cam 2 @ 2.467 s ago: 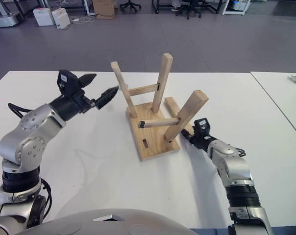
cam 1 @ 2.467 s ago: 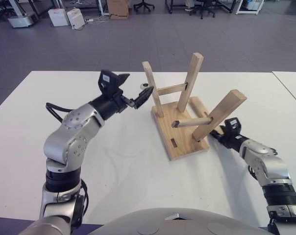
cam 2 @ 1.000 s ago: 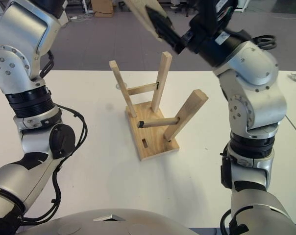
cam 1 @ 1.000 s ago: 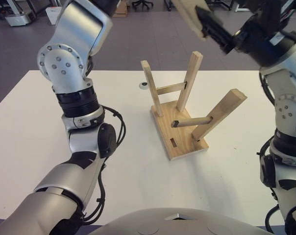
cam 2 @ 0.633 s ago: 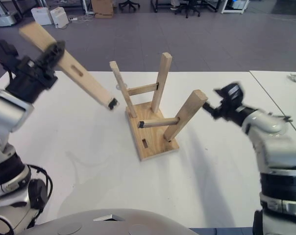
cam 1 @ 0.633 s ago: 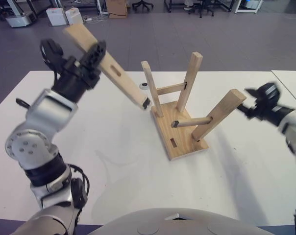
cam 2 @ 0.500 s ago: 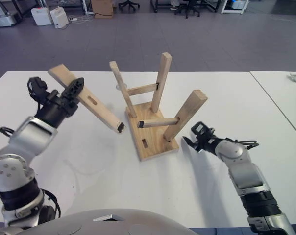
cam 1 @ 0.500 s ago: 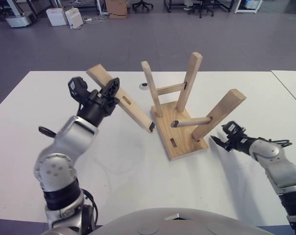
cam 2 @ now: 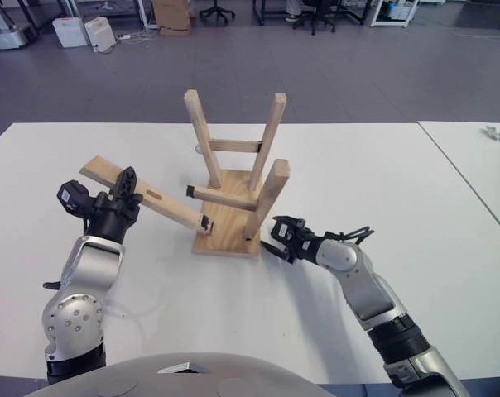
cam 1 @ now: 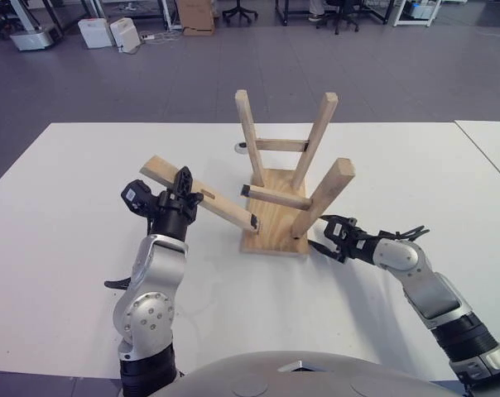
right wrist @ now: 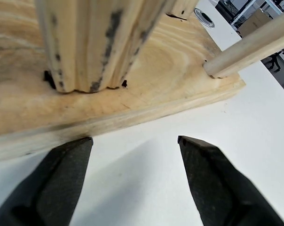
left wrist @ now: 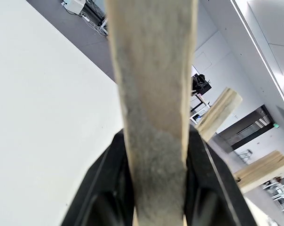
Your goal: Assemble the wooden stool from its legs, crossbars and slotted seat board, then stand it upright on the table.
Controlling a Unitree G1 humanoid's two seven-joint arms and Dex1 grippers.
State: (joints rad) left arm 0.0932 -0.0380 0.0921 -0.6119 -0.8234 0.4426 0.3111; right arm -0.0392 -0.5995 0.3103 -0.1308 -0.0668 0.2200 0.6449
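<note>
Left claw (cam 1: 184, 193) grips the loose leg (cam 1: 225, 209), angled toward the seat board (cam 1: 271, 237); the released right claw (cam 1: 323, 241) sits at its edge, probably to brace it.

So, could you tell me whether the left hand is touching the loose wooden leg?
Touching. The left wrist view shows the loose leg clamped between the black fingers of the left hand, with no gap on either side.

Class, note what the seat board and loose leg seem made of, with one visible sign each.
The seat board looks like pale bare wood, likely unvarnished: curved grain lines, matt face. The loose leg looks the same: pale, matt, grainy surface.
</note>
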